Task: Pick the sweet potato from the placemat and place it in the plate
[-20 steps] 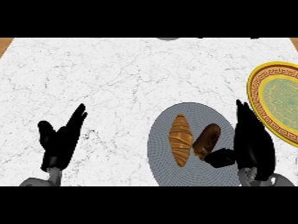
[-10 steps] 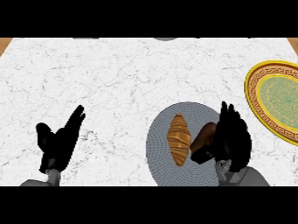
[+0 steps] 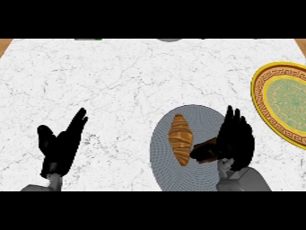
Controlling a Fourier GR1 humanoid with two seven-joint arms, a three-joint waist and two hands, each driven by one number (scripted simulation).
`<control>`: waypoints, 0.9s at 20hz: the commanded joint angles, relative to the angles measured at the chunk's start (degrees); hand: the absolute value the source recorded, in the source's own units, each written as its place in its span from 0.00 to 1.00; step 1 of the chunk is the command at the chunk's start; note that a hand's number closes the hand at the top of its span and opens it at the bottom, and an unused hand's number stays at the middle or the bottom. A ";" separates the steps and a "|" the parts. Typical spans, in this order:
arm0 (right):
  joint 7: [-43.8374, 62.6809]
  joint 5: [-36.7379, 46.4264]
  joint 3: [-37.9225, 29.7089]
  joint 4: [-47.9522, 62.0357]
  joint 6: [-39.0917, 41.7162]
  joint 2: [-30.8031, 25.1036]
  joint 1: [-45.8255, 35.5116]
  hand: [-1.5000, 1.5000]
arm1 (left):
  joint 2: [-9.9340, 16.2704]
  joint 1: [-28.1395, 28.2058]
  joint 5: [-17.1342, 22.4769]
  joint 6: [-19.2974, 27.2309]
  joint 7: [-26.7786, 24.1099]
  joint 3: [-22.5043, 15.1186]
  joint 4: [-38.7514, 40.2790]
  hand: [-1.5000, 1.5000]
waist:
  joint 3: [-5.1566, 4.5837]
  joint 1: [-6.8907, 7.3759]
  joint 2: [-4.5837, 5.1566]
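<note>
We see a big white marble counter (image 3: 135, 85) with thin grey lines in it. On the far right sits the plate (image 3: 274, 85), round, with a gold and red rim and a green middle. Nothing is on it. Nearer to us lies the grey placemat (image 3: 172, 175), round and ribbed.

Our right hand (image 3: 234, 137) is over the right side of the placemat. Its fingers point away from us, and the thumb tucks in at the left against the sweet potato (image 3: 207, 150). The hand looks like it is starting to close on it, but we cannot tell if it has a real hold yet. Our left hand (image 3: 61, 146) rests on the near left, fingers spread and up, holding nothing.

The croissant (image 3: 180, 139) lies just left of the sweet potato, long and golden brown with stripes.

The sweet potato is dark brown and small. Only a bit of it peeks out by the thumb; the hand hides the rest.

What could go wrong? The sweet potato is rounded, so we think it could roll away from the fingers as they close. The thumb is near the croissant and could bump it too. And if the hold is only on one end, the sweet potato may slip on the way to the plate.
</note>
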 commanded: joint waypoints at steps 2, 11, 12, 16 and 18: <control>7.72 1.47 -1.60 2.70 3.18 3.54 0.21 0.00 | -1.39 0.04 -0.05 0.29 3.00 -0.74 -0.12 0.50 | -0.29 -0.11 0.30; 1.46 3.05 -4.02 5.98 9.60 2.43 -1.62 1.00 | -1.60 1.24 -0.82 -1.52 0.51 0.65 0.55 0.50 | -0.31 -0.07 0.29; 1.06 6.17 -0.24 10.77 2.45 4.35 1.22 1.00 | -0.56 2.71 -0.28 -1.46 2.12 0.94 -2.49 0.50 | -0.28 0.31 0.30; 2.15 8.20 -1.36 7.67 6.98 4.38 -1.04 1.00 | -2.90 2.08 -2.20 -1.12 -0.54 0.21 1.77 0.50 | -0.31 -0.01 0.35; -0.12 12.42 -0.91 5.35 4.14 3.22 0.03 1.00 | -1.39 1.67 -0.84 -2.15 2.16 1.86 -0.94 0.50 | -0.30 -0.03 0.27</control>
